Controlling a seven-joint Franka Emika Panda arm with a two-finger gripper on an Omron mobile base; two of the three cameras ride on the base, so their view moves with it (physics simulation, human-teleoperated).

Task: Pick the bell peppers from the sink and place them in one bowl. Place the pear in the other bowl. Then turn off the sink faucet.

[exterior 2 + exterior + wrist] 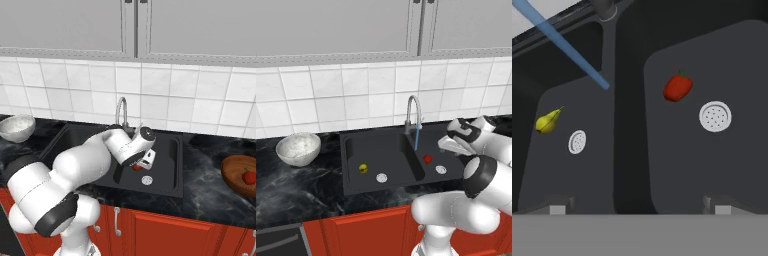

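One glossy red bell pepper [247, 176] is already lying in the round brown wooden bowl [230, 175] on the dark marble table at the right, so the task is looking partly done. A second small red bell pepper [677, 87] is sitting in the right basin of the matte black double sink [351, 182], just beside its silver drain disc [715, 116], while the little yellow-green pear [548, 121] is resting in the left basin. The wide white speckled bowl [298, 148] is standing empty at the left, and a blue stream is running from the silver gooseneck faucet [412, 114]. The pincer [147, 159] is hovering over the right basin, spread wide, holding and touching nothing.
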